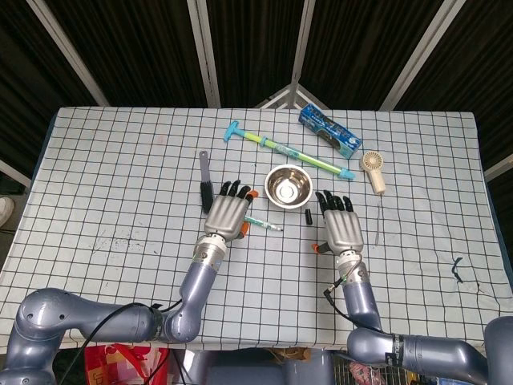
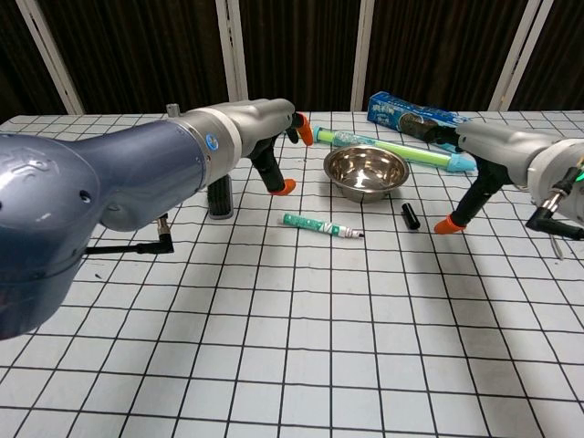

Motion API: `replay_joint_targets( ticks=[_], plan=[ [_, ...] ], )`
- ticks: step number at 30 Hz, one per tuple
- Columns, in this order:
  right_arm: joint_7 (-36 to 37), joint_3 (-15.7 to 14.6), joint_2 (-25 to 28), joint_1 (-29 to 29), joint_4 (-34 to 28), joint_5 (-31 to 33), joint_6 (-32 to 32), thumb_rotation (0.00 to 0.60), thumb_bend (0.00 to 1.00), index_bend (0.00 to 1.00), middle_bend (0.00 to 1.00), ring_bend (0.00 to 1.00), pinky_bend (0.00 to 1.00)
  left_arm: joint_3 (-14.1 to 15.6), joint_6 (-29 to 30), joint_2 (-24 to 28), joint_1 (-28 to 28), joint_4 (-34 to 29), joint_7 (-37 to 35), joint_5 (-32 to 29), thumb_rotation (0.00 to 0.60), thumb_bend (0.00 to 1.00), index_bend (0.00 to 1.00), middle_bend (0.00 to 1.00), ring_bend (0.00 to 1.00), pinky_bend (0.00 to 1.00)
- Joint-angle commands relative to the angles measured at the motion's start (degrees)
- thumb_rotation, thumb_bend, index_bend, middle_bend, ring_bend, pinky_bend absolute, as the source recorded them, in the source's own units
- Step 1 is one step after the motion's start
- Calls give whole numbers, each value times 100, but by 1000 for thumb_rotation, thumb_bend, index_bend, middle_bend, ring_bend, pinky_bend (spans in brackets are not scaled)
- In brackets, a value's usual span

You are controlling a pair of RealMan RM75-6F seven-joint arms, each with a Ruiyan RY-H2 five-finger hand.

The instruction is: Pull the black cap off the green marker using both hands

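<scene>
Nothing is held by the fingers (image 1: 233, 189) of the left hand (image 1: 226, 215); they are spread and released above the green marker (image 2: 322, 224), which lies flat on the checked worktop (image 1: 112, 184) just beside and partly under that hand in the head view. The right hand (image 1: 342, 227) is likewise seen with its fingers extended and apart, grasping nothing. The black cap (image 2: 410, 215) lies on its side between the two hands, well apart from the marker and close to the steel bowl (image 1: 288, 184) (its writing tip is seen bare in the chest view). From this layout the task is judged complete: cap and marker are separated and both have been set down, which would explain why the hands hover open rather than clenched.

Toward the far edge of the worktop a long green and blue pump toy (image 1: 284, 149) is laid diagonally, and a blue box (image 1: 329, 131) and a small hand fan (image 1: 373, 169) are placed nearer the far right corner. A dark brush (image 1: 204, 180) is laid left of the left hand.
</scene>
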Motion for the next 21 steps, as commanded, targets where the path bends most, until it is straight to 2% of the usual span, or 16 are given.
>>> replay_joint_targets(
  ticks=[1, 6, 13, 16, 21],
  plan=[
    [65, -1, 83, -55, -61, -18, 2, 600, 130, 4, 63, 84, 10, 38, 61, 124, 81, -168, 7, -3, 600, 540, 155, 107, 0, 0],
    [292, -99, 460, -296, -245, -405, 181, 600, 129, 56, 64, 82, 10, 254, 282, 571, 425, -733, -188, 324, 600, 541, 131, 97, 0, 0],
    [647, -559, 1160, -892, -148, -1359, 699, 600, 148, 89, 64, 71, 11, 833, 978, 1940, 1467, -2012, -740, 1009, 600, 541, 105, 54, 0, 0],
    [925, -774, 1479, -1208, 78, -1704, 871, 600, 149, 89, 64, 48, 8, 1212, 1240, 2739, 2140, -2501, -1405, 1557, 600, 525, 105, 44, 0, 0],
    [2034, -949, 2075, -1669, 252, -2111, 650, 600, 148, 89, 62, 24, 0, 1874, 1449, 3738, 3131, -2574, -2711, 2634, 600, 513, 109, 12, 0, 0]
  ],
)
